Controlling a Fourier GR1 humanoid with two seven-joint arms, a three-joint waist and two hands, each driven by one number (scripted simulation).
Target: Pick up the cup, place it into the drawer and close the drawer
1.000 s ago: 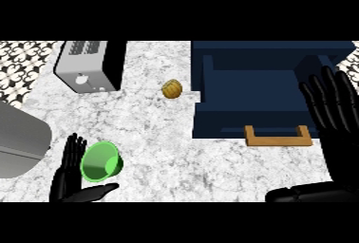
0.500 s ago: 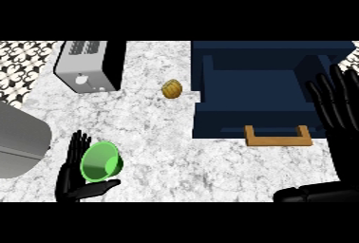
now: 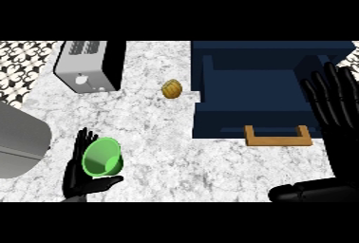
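Observation:
The green cup [image 3: 103, 157] stands upright on the marble counter at the lower left, its mouth facing up. My left hand [image 3: 79, 172] is against its left side, fingers straight and thumb reaching under the cup's base. The dark blue drawer [image 3: 226, 121] stands pulled out at the upper right, with a wooden handle [image 3: 277, 136] on its front. My right hand [image 3: 335, 100] is held open at the right edge, fingers up, over the drawer's right side.
A silver toaster [image 3: 88, 66] stands at the upper left. A small yellow-brown round item [image 3: 172, 88] lies just left of the drawer. A large grey rounded object [image 3: 17, 142] fills the left edge beside my left hand.
My left hand has closed in on the cup from the left, thumb now under it. My right hand has stayed about where it was.

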